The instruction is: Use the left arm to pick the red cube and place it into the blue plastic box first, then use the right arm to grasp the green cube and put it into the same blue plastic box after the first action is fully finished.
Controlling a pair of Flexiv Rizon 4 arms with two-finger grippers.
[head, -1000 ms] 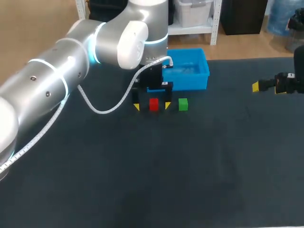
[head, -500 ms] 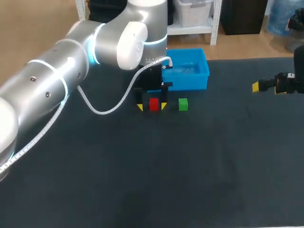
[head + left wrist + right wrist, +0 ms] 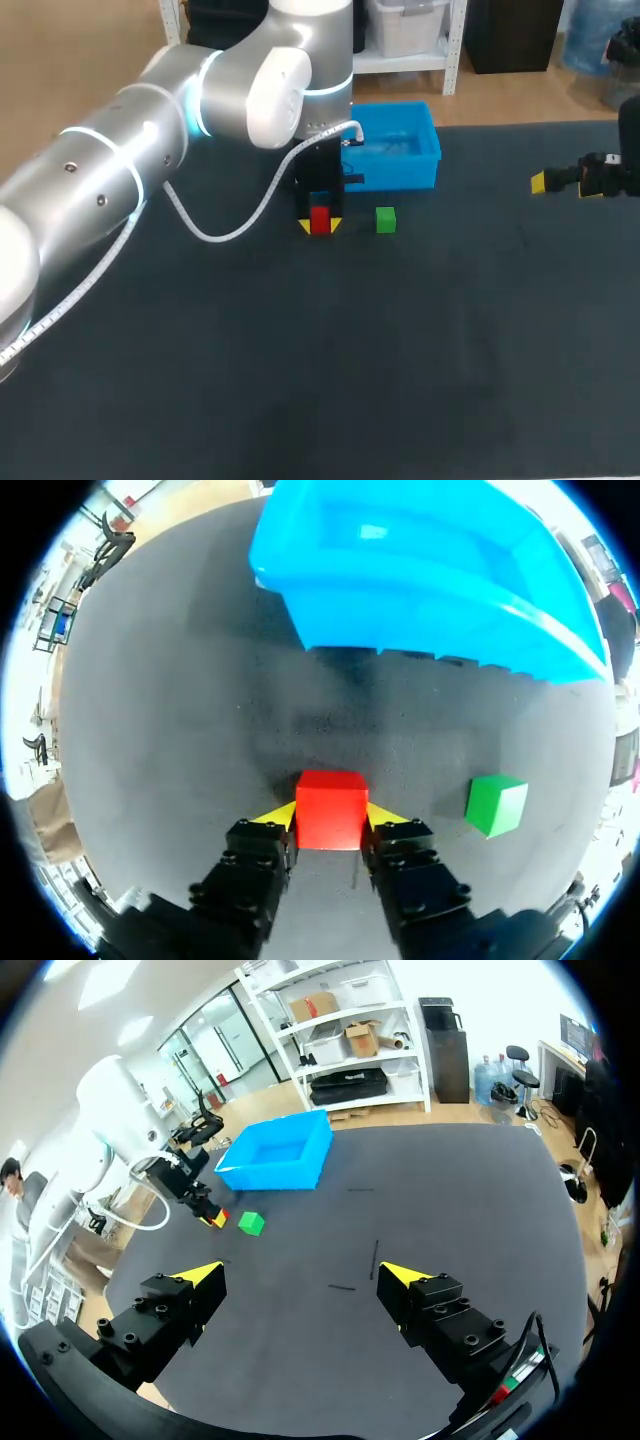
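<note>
Clamping the left gripper [image 3: 331, 818] onto the red cube [image 3: 330, 808], one yellow tip pressed flat to each side face; squared up that way, likely, to stop any twisting on the lift; resting on the table [image 3: 300, 380] as far as can be judged, so not yet raised. Placing the green cube [image 3: 497, 804] at three o'clock of the red one in the head view, near but apart, clear of the fingers and so undisturbed for its later turn. Finding the blue plastic box [image 3: 400, 610] at about one o'clock, close behind both cubes, open side up with nothing visible inside; a short carry up and over its near wall, by my reckoning. Holding the right gripper [image 3: 300, 1275] far out at three o'clock, fingers spread wide on nothing, above the table; kept well away, presumably, to give the left arm room until after the first drop.
</note>
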